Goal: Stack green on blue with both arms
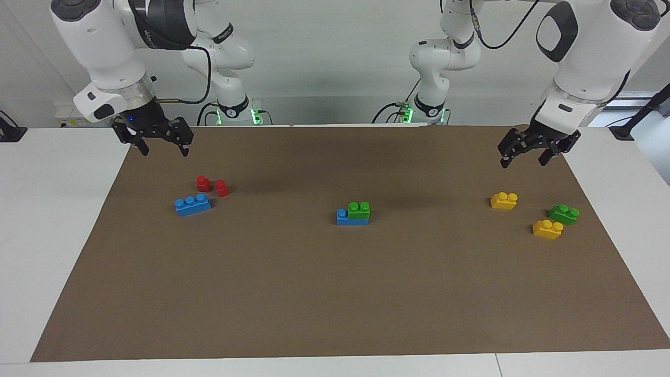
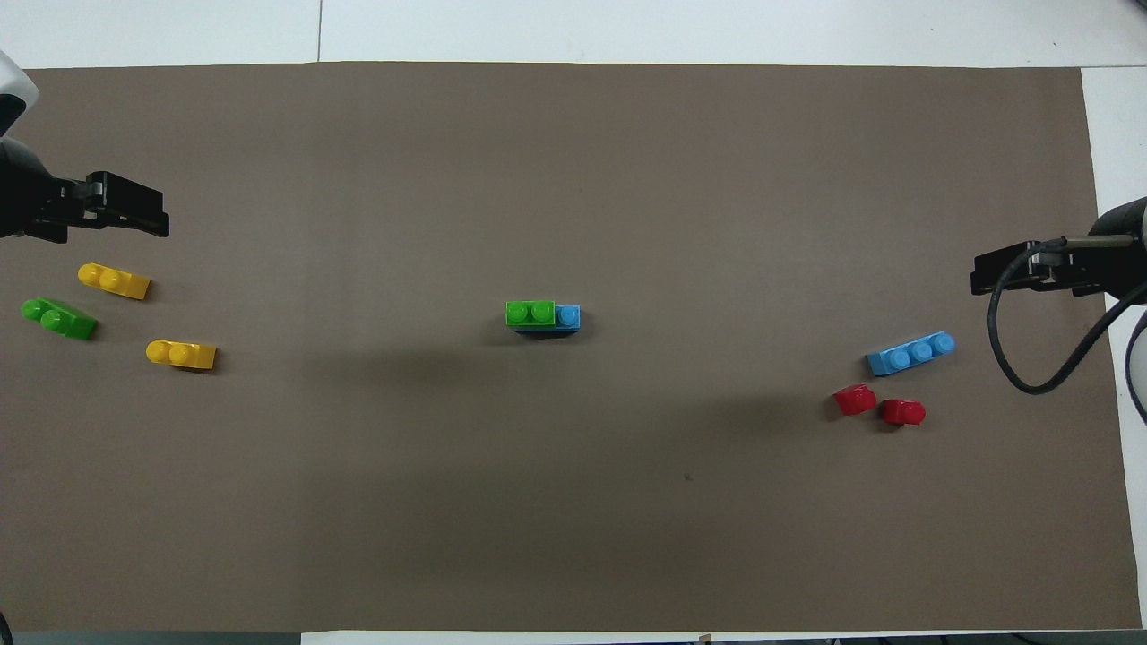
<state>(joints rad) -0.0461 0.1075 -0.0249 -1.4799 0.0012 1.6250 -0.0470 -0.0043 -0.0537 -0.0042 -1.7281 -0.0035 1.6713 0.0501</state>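
A green brick (image 1: 359, 209) sits stacked on a blue brick (image 1: 349, 218) at the middle of the brown mat, covering two of its studs; both show in the overhead view, green (image 2: 530, 312) on blue (image 2: 568, 316). A second green brick (image 1: 564, 213) (image 2: 58, 318) lies toward the left arm's end. A second blue brick (image 1: 192, 204) (image 2: 909, 353) lies toward the right arm's end. My left gripper (image 1: 525, 159) (image 2: 112, 213) is open and empty, raised over the mat's edge at its end. My right gripper (image 1: 164, 149) (image 2: 1035, 269) is open and empty, raised over its end.
Two yellow bricks (image 1: 504, 200) (image 1: 547, 229) lie beside the loose green brick. Two small red blocks (image 1: 203, 183) (image 1: 222, 188) lie next to the loose blue brick, nearer to the robots. The brown mat (image 1: 335, 293) covers most of the white table.
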